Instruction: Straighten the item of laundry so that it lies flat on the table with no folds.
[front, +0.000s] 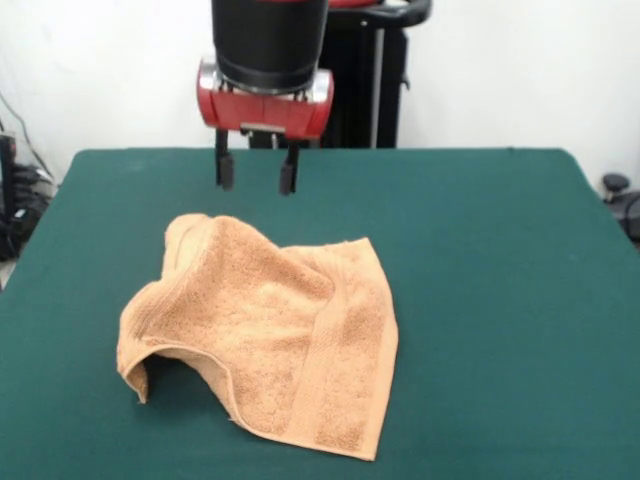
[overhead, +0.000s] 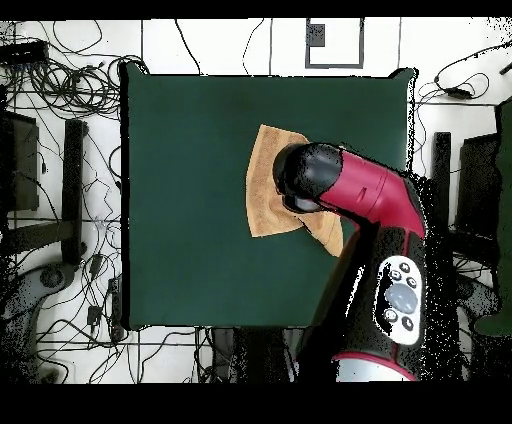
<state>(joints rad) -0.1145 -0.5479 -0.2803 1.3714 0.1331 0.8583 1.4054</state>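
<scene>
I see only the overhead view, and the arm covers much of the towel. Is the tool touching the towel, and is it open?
Observer: From the front view, the tool is open and holds nothing. It hangs above the towel, near its far edge, not touching it.
Operator: Does the towel lie flat?
Observer: No. One side is folded over and stands up as a hump, with a dark hollow under it at the front-left corner of the picture.
Operator: Is any part flat?
Observer: Yes, the right part with a ribbed band lies flat on the table.
</scene>
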